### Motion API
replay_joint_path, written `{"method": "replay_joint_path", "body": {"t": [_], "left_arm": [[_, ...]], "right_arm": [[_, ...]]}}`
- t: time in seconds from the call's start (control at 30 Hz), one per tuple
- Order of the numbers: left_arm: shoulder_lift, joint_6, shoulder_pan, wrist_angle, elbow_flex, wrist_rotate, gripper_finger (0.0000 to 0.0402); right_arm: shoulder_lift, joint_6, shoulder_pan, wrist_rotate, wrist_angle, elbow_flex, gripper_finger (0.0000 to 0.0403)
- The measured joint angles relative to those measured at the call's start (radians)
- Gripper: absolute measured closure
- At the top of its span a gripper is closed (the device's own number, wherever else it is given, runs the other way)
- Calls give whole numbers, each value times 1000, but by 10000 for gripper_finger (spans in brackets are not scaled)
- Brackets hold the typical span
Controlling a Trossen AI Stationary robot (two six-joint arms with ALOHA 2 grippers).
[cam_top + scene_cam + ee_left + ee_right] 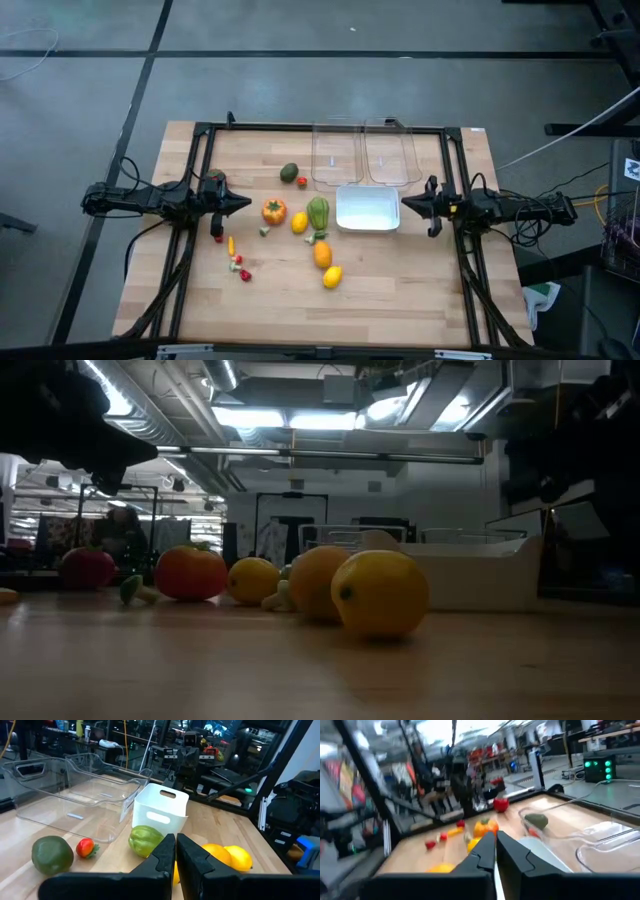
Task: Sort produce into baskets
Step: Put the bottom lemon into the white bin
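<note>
Pincers both pressed together, holding nothing: left gripper (pixel 243 202) hangs just short of the orange tomato (pixel 274 211), right gripper (pixel 406 205) beside the white tub (pixel 367 209).

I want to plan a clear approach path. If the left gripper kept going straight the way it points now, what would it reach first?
Probably the orange, tomato-like toy fruit. The shut left gripper points across the table toward the right arm, and that fruit lies just ahead, slightly off its line. Height is unclear, so it might pass over.
</note>
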Motion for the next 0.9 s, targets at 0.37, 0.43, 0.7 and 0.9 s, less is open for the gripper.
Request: {"method": "replay_joint_path", "body": {"t": [0.37, 0.43, 0.7, 0.9], "left_arm": [[0, 1, 0, 0, 0, 0, 389], [0, -3, 0, 0, 0, 0, 389], [0, 4, 0, 0, 0, 0, 389], [0, 3, 0, 0, 0, -1, 389]], "right_arm": [[0, 138, 0, 36, 39, 0, 179], [0, 138, 0, 36, 38, 4, 142], [6, 135, 0, -7, 41, 58, 51], [27, 95, 0, -8, 41, 119, 41]]}}
